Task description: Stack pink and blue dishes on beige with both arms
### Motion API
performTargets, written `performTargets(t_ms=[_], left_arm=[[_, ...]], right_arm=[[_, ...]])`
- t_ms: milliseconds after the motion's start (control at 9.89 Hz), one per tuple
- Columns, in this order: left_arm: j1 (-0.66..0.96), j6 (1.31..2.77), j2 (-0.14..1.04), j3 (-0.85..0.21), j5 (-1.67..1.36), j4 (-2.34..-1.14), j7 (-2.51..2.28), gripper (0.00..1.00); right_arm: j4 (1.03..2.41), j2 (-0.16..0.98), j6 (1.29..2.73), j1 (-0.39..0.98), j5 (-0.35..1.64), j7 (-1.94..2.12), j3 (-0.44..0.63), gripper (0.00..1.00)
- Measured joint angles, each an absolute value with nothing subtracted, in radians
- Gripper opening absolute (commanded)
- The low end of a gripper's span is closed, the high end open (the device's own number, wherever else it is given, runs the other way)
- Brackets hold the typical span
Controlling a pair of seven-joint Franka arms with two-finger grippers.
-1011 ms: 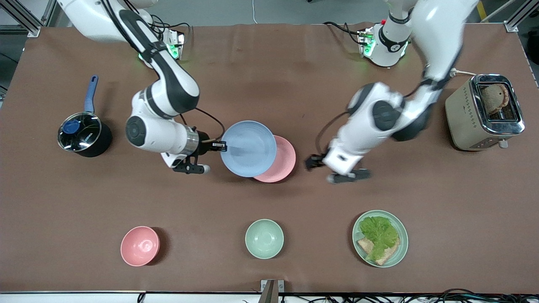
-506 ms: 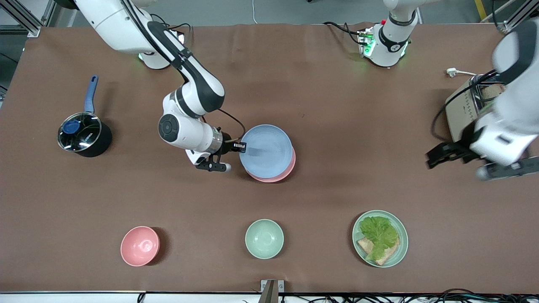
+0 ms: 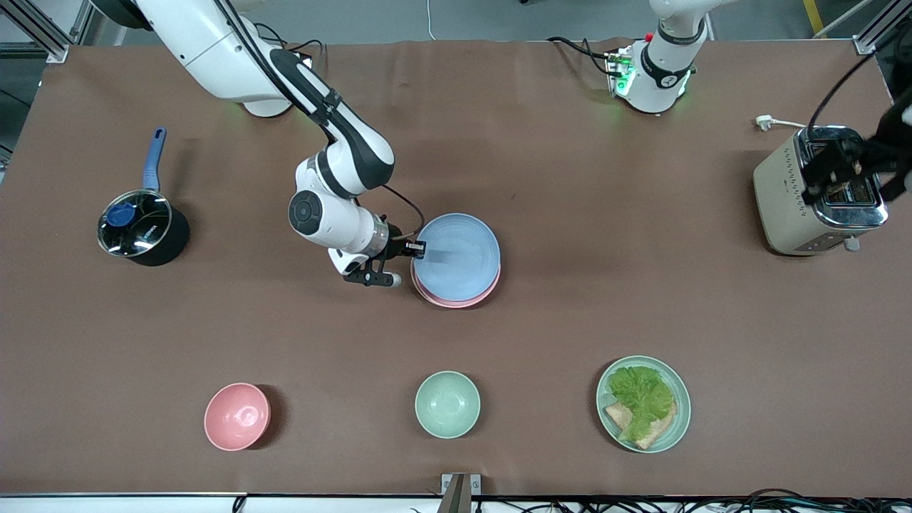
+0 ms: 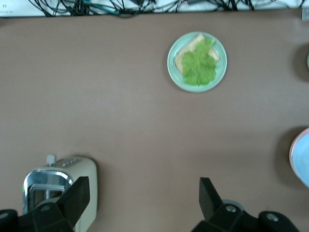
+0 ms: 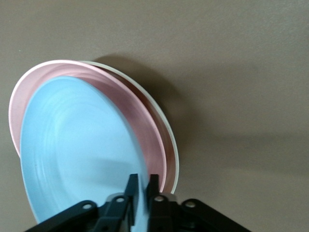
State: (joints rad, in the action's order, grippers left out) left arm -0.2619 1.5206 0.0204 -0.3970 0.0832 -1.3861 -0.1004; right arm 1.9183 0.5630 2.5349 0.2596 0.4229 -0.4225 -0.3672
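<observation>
The pale blue plate [image 3: 459,256] is over the pink plate [image 3: 456,303], almost centred on it, and my right gripper [image 3: 417,249] is shut on its rim at the edge toward the right arm's end. The right wrist view shows the blue plate [image 5: 77,154] tilted, the pink plate [image 5: 145,116] under it, and the beige plate [image 5: 170,145] showing as a cream rim beneath the pink one; my right gripper [image 5: 142,180] pinches the blue rim. My left gripper [image 3: 851,167] hangs open and empty over the toaster [image 3: 780,192], its jaws [image 4: 143,186] wide apart.
A black pot [image 3: 139,231] with a blue handle stands at the right arm's end. Along the edge nearest the front camera sit a pink bowl [image 3: 237,417], a mint bowl [image 3: 447,404] and a mint plate [image 3: 677,427] with lettuce and bread.
My right gripper carried the blue plate toward the left arm's end until it covered the pink plate. The left arm swung away from the plates to over the toaster.
</observation>
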Motion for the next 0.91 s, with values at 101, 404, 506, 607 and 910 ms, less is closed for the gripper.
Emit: performTargets(t_ms=[101,404,506,607,910], left_arm=[[-0.168,1.493,-0.008,-0.295,0.051,-1.402,-0.097,1.0],[-0.09,1.487,-0.076,-0.205,0.013,-1.481,-0.09,1.0],[-0.087,1.487,-0.088,-0.204,0.012,-1.494,-0.09,1.0],[-0.087,1.487,-0.095,-0.204,0.012,-1.5,-0.09,1.0],[-0.087,1.487,-0.103,-0.199,0.012,-1.502,-0.09,1.0]], right_arm=[[1.919,0.563,2.535,0.258,0.423,-0.422,-0.367,0.76],[1.919,0.563,2.535,0.253,0.423,-0.423,-0.366,1.0],[1.918,0.561,2.534,0.248,0.421,-0.422,-0.366,1.0],[1.912,0.544,2.51,0.24,0.414,-0.422,-0.364,1.0],[1.889,0.364,2.233,0.143,0.223,-0.428,-0.334,1.0]])
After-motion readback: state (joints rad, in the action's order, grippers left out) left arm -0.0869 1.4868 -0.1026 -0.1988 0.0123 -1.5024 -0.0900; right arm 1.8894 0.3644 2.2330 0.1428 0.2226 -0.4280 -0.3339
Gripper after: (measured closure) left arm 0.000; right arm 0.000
